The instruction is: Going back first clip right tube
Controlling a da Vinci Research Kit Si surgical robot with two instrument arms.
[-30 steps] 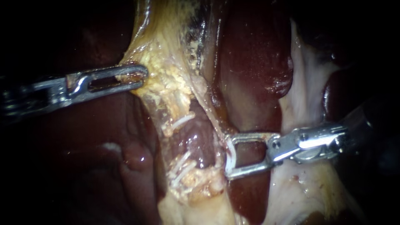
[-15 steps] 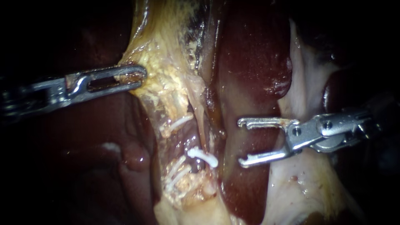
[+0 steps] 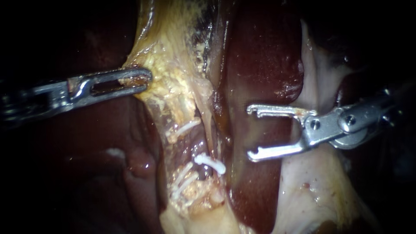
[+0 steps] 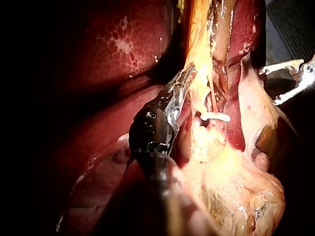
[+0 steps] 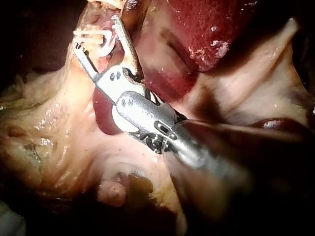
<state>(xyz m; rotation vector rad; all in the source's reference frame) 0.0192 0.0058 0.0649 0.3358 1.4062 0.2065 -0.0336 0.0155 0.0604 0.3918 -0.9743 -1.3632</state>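
Clip [image 3: 210, 163], short and white, lies crosswise on the right tube [image 3: 209, 130], low in the middle of the scene. Just to its left are other white clips [image 3: 185, 128], one farther up and two nearer, at the edge of the yellow fat [image 3: 173, 86]. To the right of the clip, apart from it, the right instrument [image 3: 252, 132] hangs over the dark red liver [image 3: 260, 65] with its jaws spread wide and nothing between them. Its shaft crosses pale tissue [image 3: 312, 186] on the right. Far to the left, the left instrument [image 3: 138, 80] has its jaws pressed together on the edge of the yellow fat, pinching it.
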